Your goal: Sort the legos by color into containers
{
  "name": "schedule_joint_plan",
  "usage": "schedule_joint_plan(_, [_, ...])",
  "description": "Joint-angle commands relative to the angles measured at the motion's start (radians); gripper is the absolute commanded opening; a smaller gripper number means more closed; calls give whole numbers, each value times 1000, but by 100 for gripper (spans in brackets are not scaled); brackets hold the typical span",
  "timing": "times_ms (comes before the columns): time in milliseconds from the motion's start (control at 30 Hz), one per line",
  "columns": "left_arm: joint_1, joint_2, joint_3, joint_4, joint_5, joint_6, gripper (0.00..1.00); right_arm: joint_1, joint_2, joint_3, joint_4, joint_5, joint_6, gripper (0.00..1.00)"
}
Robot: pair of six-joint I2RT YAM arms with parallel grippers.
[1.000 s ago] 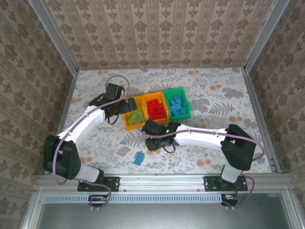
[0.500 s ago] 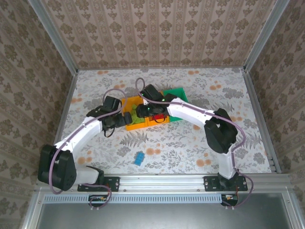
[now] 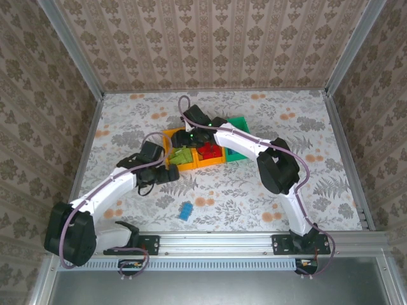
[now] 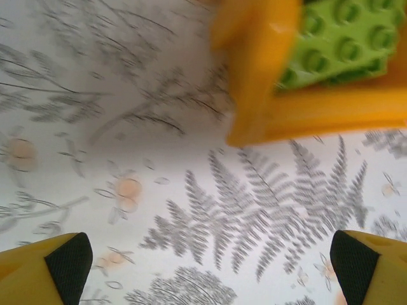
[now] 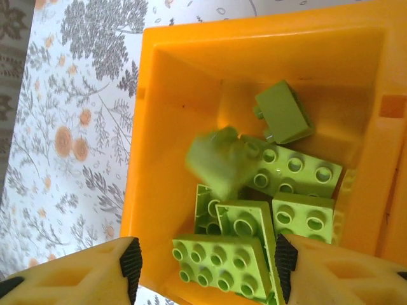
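Three containers stand in a row mid-table. The left orange bin (image 3: 173, 135) (image 5: 172, 127) holds several lime green legos (image 3: 182, 155) (image 5: 222, 257). The middle orange bin (image 3: 208, 163) holds red legos (image 3: 208, 151), and my right arm partly covers the green bin (image 3: 240, 122). My right gripper (image 3: 191, 137) (image 5: 208, 264) hovers open over the left bin, where a blurred lime green brick (image 5: 219, 162) is in mid-air below it. My left gripper (image 3: 170, 175) (image 4: 210, 260) is open and empty over bare table, just in front of that bin's corner (image 4: 267, 82). A blue lego (image 3: 186, 211) lies alone near the front.
The flowered tabletop (image 3: 127, 121) is fenced by a metal frame and wallpapered walls. My right arm (image 3: 254, 145) reaches across the green and middle bins. Open table lies to the left, the right and behind the bins.
My right arm swung from the table in front of the bins to above the left orange bin and opened, letting a lime green brick fall. My left gripper drew back from the bin towards the front.
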Motion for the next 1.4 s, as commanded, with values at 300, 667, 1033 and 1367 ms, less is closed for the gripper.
schedule_joint_plan(300, [-236, 86, 10, -15, 104, 48, 99, -8, -96, -32, 26, -35, 39, 75])
schedule_joint_plan(667, [-433, 163, 21, -72, 103, 4, 94, -93, -321, -286, 113, 55, 42, 82])
schedule_joint_plan(1033, [-454, 315, 96, -97, 95, 19, 77, -253, -573, -588, 128, 168, 29, 100])
schedule_joint_plan(1367, [-460, 420, 157, -140, 68, 37, 37, -419, -797, -804, 69, 251, 5, 100])
